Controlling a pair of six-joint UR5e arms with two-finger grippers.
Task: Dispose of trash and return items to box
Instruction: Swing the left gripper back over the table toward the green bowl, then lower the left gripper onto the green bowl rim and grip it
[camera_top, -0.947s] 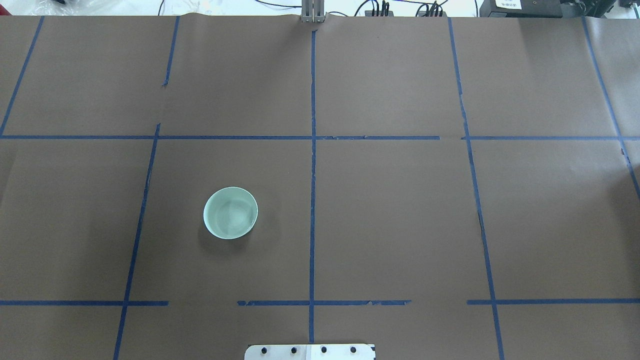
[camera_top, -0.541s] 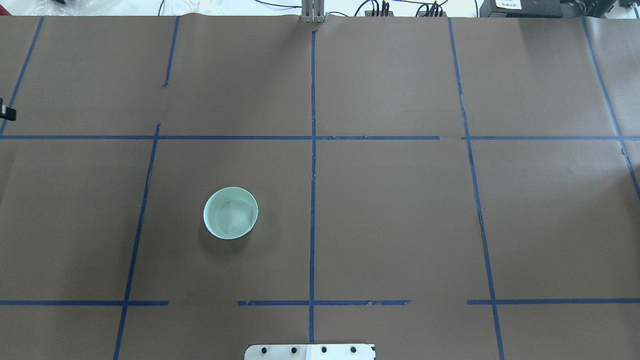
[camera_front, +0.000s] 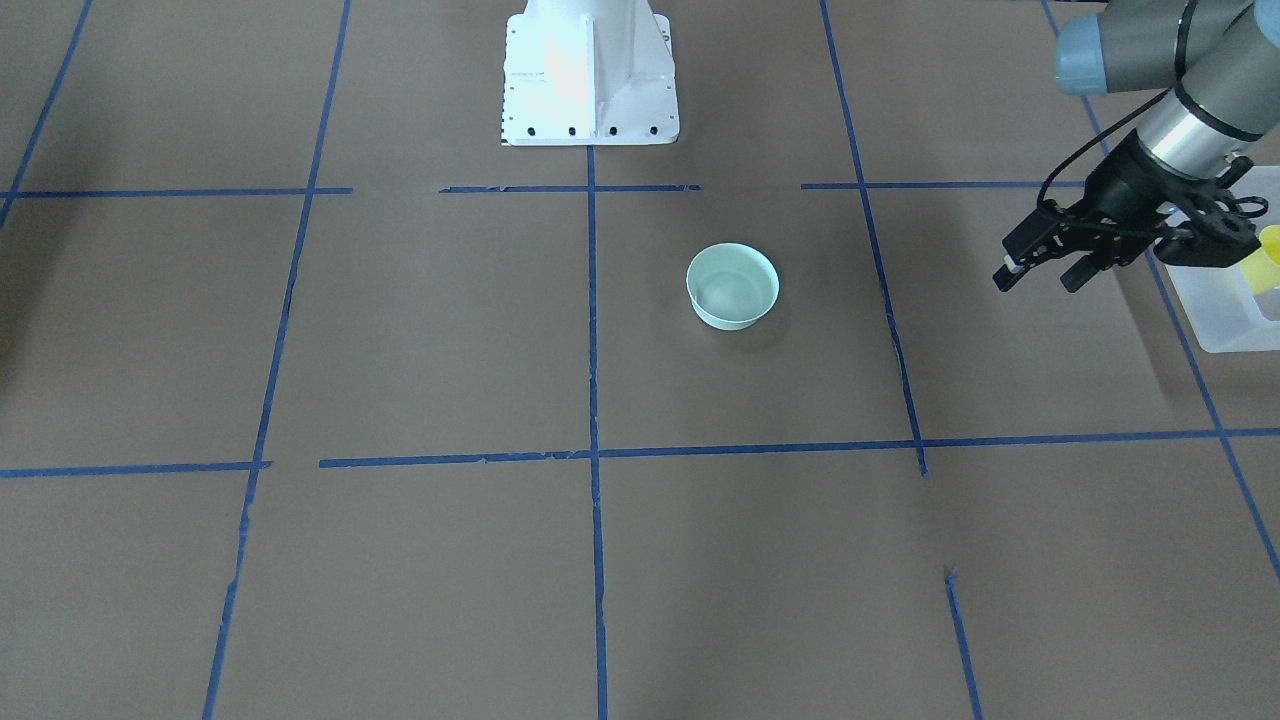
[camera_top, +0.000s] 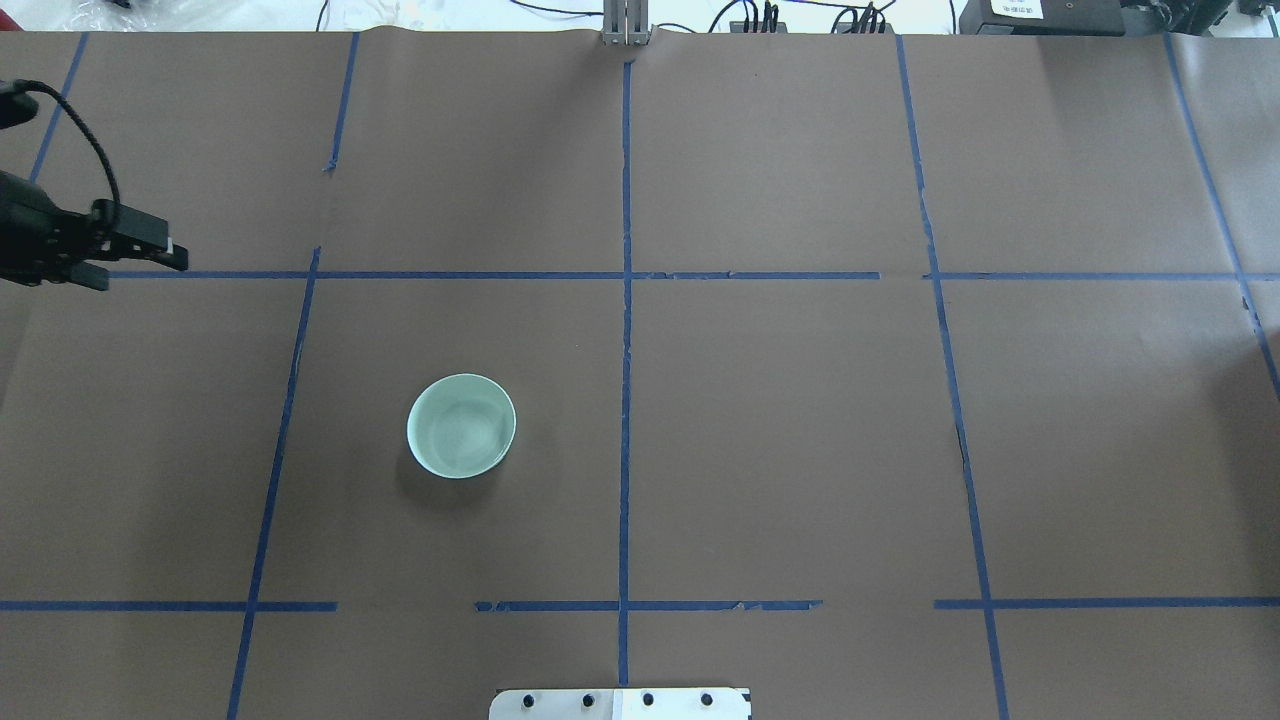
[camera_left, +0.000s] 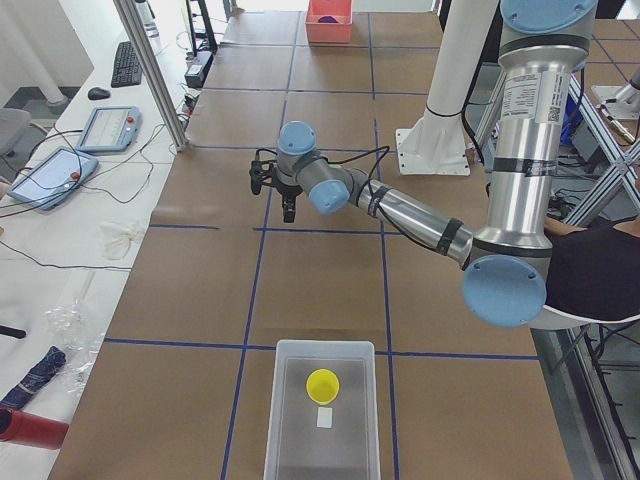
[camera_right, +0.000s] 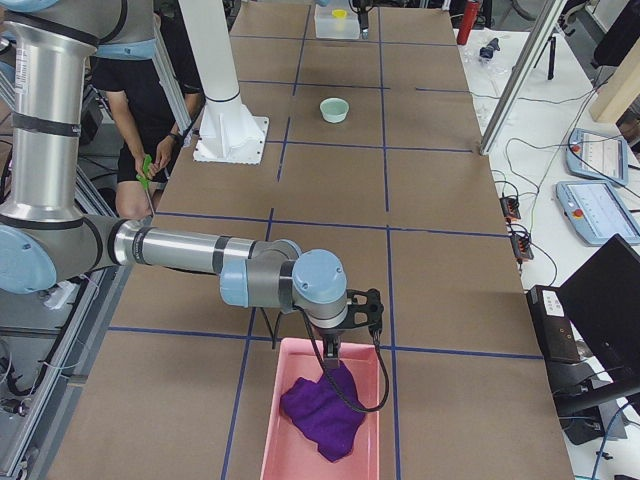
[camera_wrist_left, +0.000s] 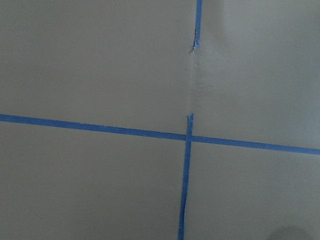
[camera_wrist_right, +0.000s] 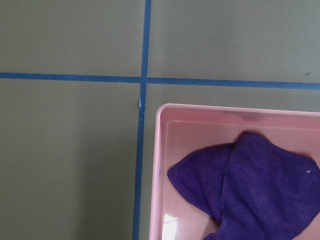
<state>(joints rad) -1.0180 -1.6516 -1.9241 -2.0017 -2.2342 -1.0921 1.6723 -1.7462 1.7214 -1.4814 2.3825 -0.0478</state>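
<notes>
The left gripper (camera_front: 1034, 282) slides in from the left edge of the overhead view, where a moment ago only its tip showed. Its jaws are spread and empty and the yellow cup (camera_left: 322, 384) is already in the box (camera_left: 276, 400), so the bowl (camera_top: 461, 426) looks next. It sits upright, pale mint, empty, lower left of centre on the desk (camera_top: 800, 450); the right gripper (camera_right: 338, 345) hangs over the pink tray (camera_wrist_right: 225, 109) — its jaws are open.

Matt brown paper (camera_top: 800, 450) across the table, marked off with smooth blue tape (camera_top: 626, 400). Glossy, smooth bowl (camera_top: 461, 426). Frosted plastic box (camera_left: 290, 440), plastic cup (camera_left: 322, 384). Shiny pink plastic tray (camera_wrist_right: 160, 165), soft purple cloth (camera_wrist_right: 260, 185).
</notes>
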